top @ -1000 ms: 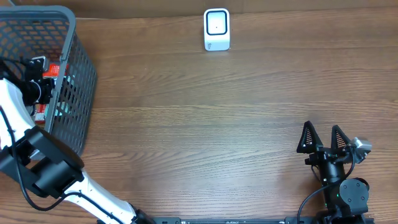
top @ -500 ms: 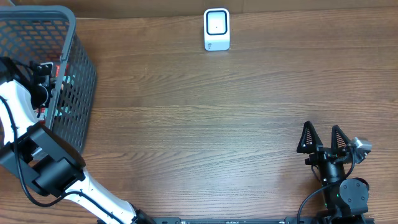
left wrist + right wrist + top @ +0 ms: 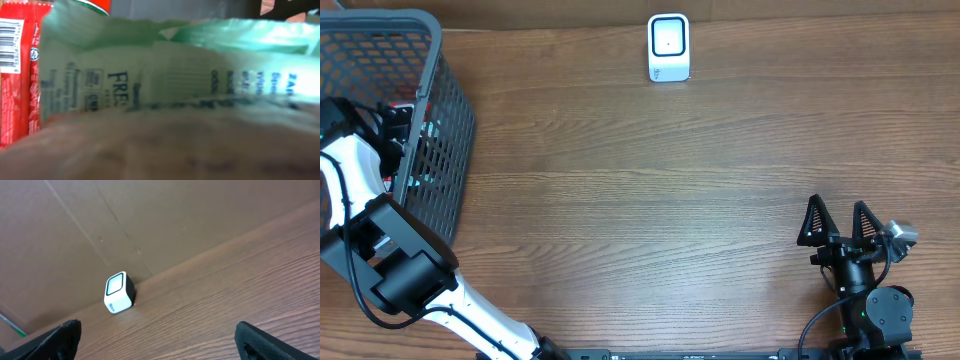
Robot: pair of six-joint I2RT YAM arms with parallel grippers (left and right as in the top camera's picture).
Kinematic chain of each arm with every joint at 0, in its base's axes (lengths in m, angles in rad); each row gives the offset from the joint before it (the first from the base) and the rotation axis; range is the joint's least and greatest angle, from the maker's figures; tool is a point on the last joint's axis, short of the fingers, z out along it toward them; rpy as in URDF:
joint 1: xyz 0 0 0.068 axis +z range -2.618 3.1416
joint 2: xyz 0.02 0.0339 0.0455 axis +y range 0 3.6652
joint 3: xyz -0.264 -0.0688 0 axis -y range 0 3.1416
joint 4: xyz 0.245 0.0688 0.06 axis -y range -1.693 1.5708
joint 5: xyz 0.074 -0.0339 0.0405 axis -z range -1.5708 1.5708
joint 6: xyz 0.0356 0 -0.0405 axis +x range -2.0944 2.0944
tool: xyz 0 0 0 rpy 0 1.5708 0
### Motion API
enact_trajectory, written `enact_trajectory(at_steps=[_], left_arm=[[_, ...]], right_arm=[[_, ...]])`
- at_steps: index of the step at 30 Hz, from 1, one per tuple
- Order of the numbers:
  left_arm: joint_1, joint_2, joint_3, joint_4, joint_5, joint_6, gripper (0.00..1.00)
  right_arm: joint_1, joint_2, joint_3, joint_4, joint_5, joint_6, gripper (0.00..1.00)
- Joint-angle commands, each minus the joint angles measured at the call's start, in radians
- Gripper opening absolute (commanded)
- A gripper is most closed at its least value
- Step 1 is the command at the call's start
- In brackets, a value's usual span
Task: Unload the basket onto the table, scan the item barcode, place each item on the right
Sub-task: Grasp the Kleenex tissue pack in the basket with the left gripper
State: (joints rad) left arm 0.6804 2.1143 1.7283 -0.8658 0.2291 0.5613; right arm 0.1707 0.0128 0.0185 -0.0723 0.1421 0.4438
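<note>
The green packet (image 3: 200,75) sits in the basket (image 3: 450,110) at the table's left edge. Left arm (image 3: 350,170) jaws: cannot tell. Right arm (image 3: 865,280) jaws: apart. The crinkly packet could slip if pinched badly.

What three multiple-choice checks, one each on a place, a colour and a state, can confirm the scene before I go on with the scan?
1. Where does the scanner stand?
A. far edge of the table, near the middle
B. its near left corner
C. its near right corner

2. What colour is the packet bearing the barcode in the left wrist view?
A. blue
B. yellow
C. red

3. How is the right gripper?
A. shut on a packet
B. open, empty
C. shut, empty

Answers: A, it stands by the back wall, apart from the basket; C, the striped label sits on red wrapping; B, its fingers stand spread with bare wood between.
</note>
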Motion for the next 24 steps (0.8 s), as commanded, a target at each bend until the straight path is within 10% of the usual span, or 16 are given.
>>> enact_trajectory(at_steps=[1,6,24], left_arm=[[-0.008,0.006,-0.053,0.022,0.015,0.019,0.84],[-0.008,0.006,-0.034,0.035,0.015,0.019,0.43],[-0.008,-0.116,0.316,-0.159,0.015,-0.133,0.38]], right_arm=[[-0.004,-0.010,-0.011,0.003,0.002,-0.006,1.00],[-0.004,-0.010,-0.011,0.003,0.002,-0.006,1.00],[-0.004,-0.010,-0.011,0.003,0.002,-0.006,1.00]])
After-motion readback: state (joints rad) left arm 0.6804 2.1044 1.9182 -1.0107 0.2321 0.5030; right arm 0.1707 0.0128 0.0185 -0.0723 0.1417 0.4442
